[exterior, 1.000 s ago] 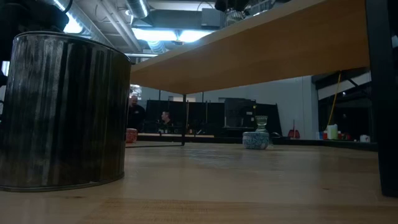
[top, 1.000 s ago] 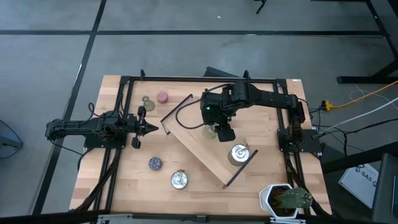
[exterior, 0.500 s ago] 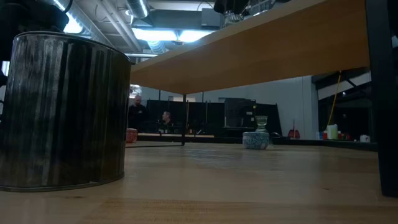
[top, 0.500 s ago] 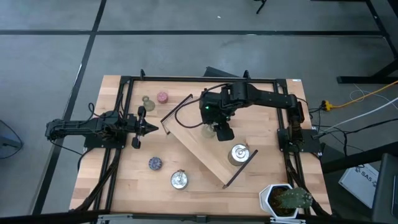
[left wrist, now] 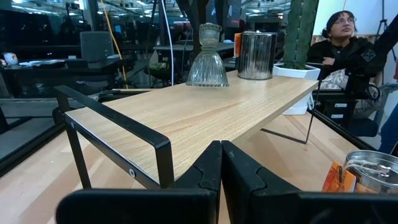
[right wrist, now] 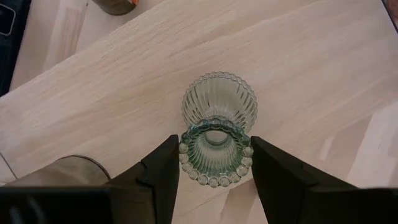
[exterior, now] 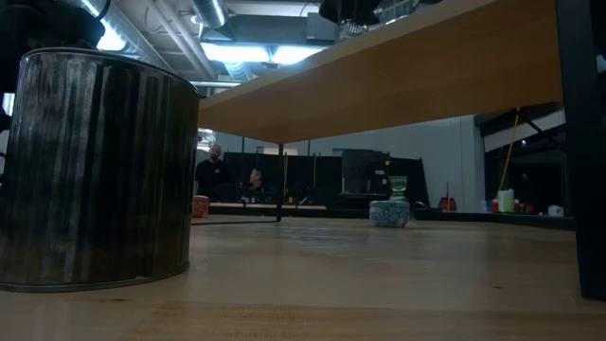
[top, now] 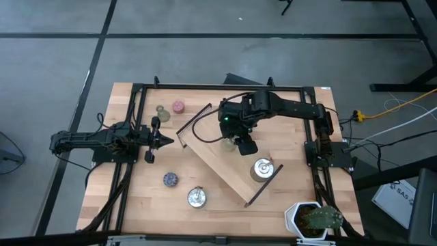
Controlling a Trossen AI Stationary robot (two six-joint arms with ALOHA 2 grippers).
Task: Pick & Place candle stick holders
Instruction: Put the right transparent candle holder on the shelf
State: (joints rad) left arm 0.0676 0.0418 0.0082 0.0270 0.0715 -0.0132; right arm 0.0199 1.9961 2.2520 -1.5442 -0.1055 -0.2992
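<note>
An olive-green bell-shaped holder [right wrist: 217, 102] stands upright on the long wooden tray [top: 218, 164]; it also shows in the left wrist view [left wrist: 207, 59]. My right gripper [right wrist: 216, 146] is above it, pointing down, shut on its beaded top rim. A silver holder [top: 262, 169] stands on the tray's right end. On the table stand a second silver holder [top: 196, 197], a blue-purple one [top: 170, 179], a pink one [top: 178, 106] and another olive one [top: 162, 111]. My left gripper [top: 164, 140] waits shut at the table's left, level, facing the tray. My right gripper pinches the holder's beaded top rim [right wrist: 184, 155] between its two fingers, one on each side. The fingers come from above, pointing down. The holder is upright with its wide base on the tray.
The tray lies slantwise across the table's middle, raised on black metal handles [left wrist: 118, 134]. A potted plant in a white pot [top: 313, 219] stands at the near right corner. A person [left wrist: 339, 37] sits beyond the table's right side.
My right arm's wrist has shifted slightly toward the table's left edge above the tray. The holder stays standing on the tray.
</note>
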